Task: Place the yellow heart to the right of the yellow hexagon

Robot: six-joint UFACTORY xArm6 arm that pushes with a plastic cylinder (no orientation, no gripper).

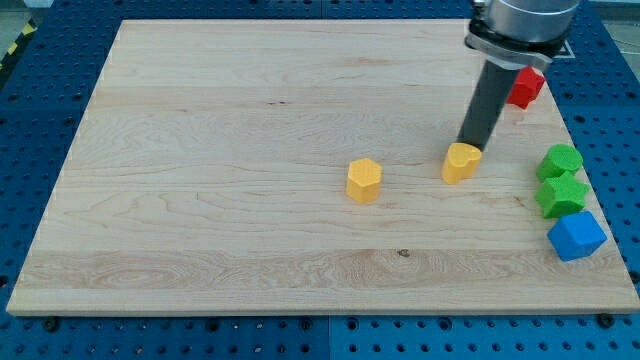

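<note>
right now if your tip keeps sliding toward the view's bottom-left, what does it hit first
My tip sits at the upper edge of the yellow heart, apparently touching it, so the heart comes first. Pushed further along that line, the heart would drift below the yellow hexagon, though depth is hard to judge from this single view.

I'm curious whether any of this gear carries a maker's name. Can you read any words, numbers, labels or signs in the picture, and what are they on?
No text can be read anywhere in this view.
Board: bare wood grain, no print.
Blocks, such as the yellow heart and yellow hexagon: plain colour, no marks.
Arm above my tip: no label showing.
Yellow-black stripes at the view's top left: a pattern, not lettering.
</note>
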